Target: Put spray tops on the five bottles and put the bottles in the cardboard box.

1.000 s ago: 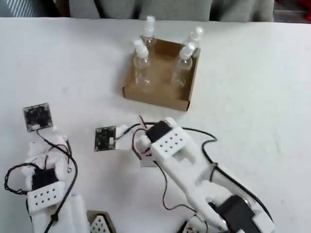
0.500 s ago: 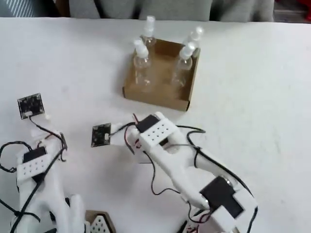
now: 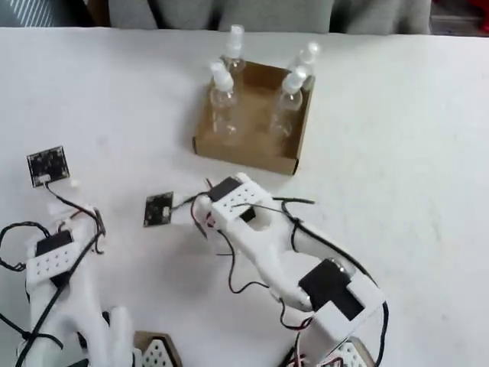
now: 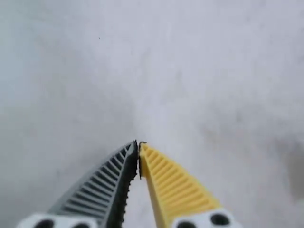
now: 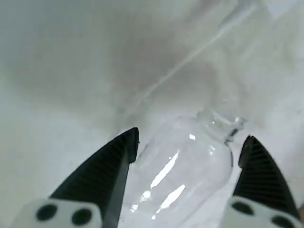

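A clear bottle (image 5: 183, 175) with a bare neck and no spray top lies on the white table between the fingers of my right gripper (image 5: 191, 137), which is open around it without clamping it. Past the bottle, a thin white tube (image 5: 199, 42) lies on the table and leads to a white spray head (image 5: 244, 7). In the high view my right arm (image 3: 244, 210) covers this bottle. The cardboard box (image 3: 244, 151) holds several bottles with spray tops, such as one bottle (image 3: 221, 92). My left gripper (image 4: 139, 145) is shut on nothing over bare table; its arm (image 3: 53, 260) is at the near left.
Two small black boards on wires hang off the arms, one at the far left (image 3: 47, 165) and one left of the right arm (image 3: 159, 210). Loose cables trail around both arms. White table stretches to the right of the box.
My right arm has shifted left and farther from the near edge, toward the box. My left arm moved slightly forward and to the left early on, then stayed still.
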Controlling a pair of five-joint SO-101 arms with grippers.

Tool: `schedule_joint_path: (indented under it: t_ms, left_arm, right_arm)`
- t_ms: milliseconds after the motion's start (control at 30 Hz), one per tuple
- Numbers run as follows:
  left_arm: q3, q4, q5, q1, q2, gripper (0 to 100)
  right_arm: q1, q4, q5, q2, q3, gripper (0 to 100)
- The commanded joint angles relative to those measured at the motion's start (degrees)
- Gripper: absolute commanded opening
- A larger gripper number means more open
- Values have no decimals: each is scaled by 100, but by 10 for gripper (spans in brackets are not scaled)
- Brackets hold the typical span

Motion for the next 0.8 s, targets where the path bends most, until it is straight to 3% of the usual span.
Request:
schedule_joint_path:
  t_ms: [0, 133, 367, 567, 767]
  left_arm:
    - [-308, -149, 26, -31, 4, 23]
    - [-308, -149, 26, -31, 4, 23]
    - [-308, -141, 26, -31, 4, 23]
    - [-308, -141, 26, -31, 4, 23]
    - [-308, -141, 18, -31, 4, 23]
  right_arm:
    - [136, -66, -343, -66, -237, 241]
    - [154, -84, -545, -75, -246, 178]
    - [145, -145, -738, -31, -299, 295]
    - [224, -145, -730, -22, -334, 257]
    - [321, -154, -730, -13, -325, 300]
